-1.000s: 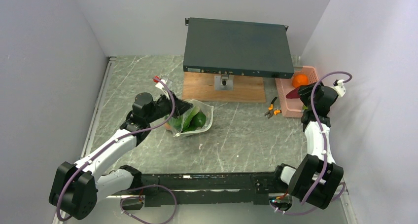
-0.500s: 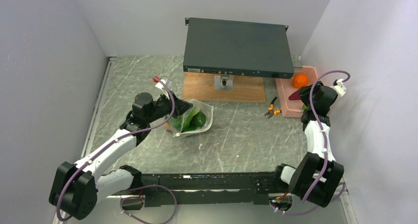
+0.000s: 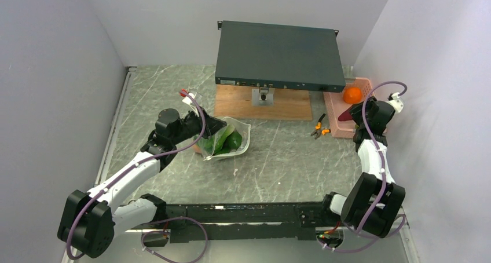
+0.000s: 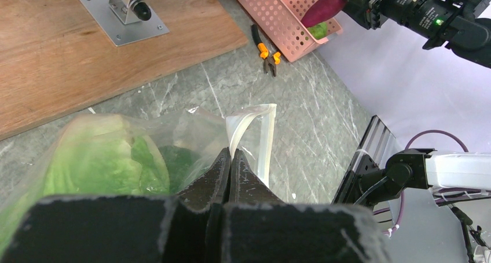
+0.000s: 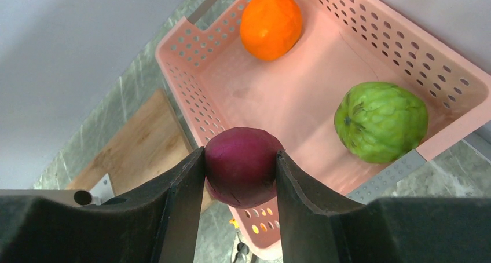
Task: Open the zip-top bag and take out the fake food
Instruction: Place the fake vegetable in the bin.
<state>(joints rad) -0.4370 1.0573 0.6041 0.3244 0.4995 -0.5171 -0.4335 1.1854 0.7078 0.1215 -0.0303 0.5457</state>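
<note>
The clear zip-top bag (image 3: 230, 139) lies left of the table's middle, its mouth strip (image 4: 250, 121) raised. My left gripper (image 3: 222, 125) (image 4: 230, 153) is shut on the bag's top edge. Inside show leafy lettuce (image 4: 95, 159) and a dark green piece (image 4: 175, 161). My right gripper (image 3: 350, 112) (image 5: 240, 157) is shut on a dark purple piece (image 5: 242, 167), held above the near left wall of the pink basket (image 5: 191, 95). An orange ball (image 5: 271, 17) and a round green piece (image 5: 380, 121) lie in the basket.
Orange-handled pliers (image 3: 319, 127) lie on the table just left of the basket (image 3: 332, 104). A dark flat box (image 3: 277, 54) stands on a mount over a wooden board (image 3: 231, 105) at the back. The right wall runs close behind the basket.
My right arm has shifted slightly, carrying the purple piece a little nearer over the basket's left side. The left arm and the bag have not moved.
</note>
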